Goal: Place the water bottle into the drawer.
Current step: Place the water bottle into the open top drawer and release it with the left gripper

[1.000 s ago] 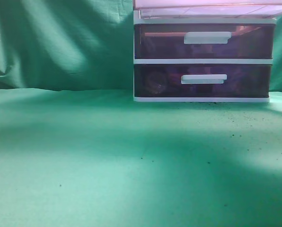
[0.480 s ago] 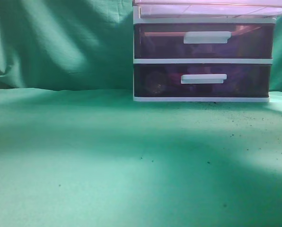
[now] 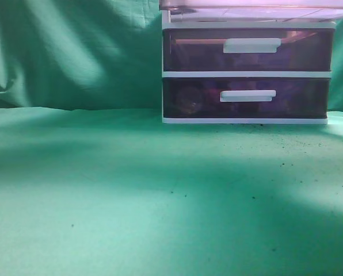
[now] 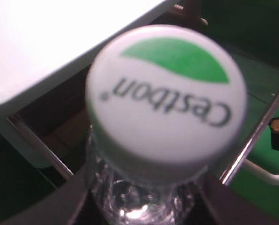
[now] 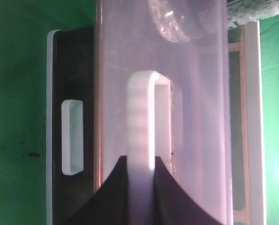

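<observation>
Pinkish translucent drawer [image 5: 163, 108] pulled out of the white-framed unit [image 3: 246, 73], bottle above it.
Right gripper [image 5: 140, 187] has its dark fingers clamped on either side of the drawer's white handle [image 5: 144, 117], seen from above. Left gripper [image 4: 144, 206] grasps the clear water bottle [image 4: 139, 201] at the neck, just under its white cap [image 4: 166, 98], which has a green leaf and "Cestbon" on it; dark fingers flank the neck on both sides. Bottle's blurry clear body also shows through the drawer front in the right wrist view. Exterior view: only the drawer's bottom edge at the top of frame, two darker purple drawers [image 3: 246, 73] shut below, green cloth [image 3: 131, 190] on the table.
</observation>
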### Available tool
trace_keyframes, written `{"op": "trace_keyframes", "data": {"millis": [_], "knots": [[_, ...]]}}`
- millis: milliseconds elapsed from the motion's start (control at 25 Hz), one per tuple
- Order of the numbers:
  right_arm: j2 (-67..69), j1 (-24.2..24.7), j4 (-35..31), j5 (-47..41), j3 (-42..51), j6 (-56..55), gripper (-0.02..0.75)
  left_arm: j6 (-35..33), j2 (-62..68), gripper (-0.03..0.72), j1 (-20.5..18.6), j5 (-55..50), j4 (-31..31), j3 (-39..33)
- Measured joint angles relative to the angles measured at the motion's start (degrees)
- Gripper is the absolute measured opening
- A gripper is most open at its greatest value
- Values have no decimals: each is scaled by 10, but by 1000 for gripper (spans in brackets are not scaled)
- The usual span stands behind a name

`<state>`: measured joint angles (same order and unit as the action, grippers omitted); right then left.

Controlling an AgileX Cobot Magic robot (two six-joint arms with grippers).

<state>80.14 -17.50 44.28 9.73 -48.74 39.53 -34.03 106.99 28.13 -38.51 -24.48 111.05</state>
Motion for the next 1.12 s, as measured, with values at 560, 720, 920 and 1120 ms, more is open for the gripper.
{"op": "trace_keyframes", "data": {"millis": [560, 720, 920, 1120], "knots": [[1, 0, 3, -5, 1, -13, 85, -150, 6, 558, -1, 26, -277, 1], [1, 0, 4, -5, 1, -28, 85, -283, 27, 566, -1, 35, -434, 2], [1, 0, 6, -5, 1, -33, 85, -446, 84, 540, 0, 46, -624, 2], [1, 0, 13, -5, 1, -50, 85, -603, 142, 540, 33, 48, -744, 25]]}}
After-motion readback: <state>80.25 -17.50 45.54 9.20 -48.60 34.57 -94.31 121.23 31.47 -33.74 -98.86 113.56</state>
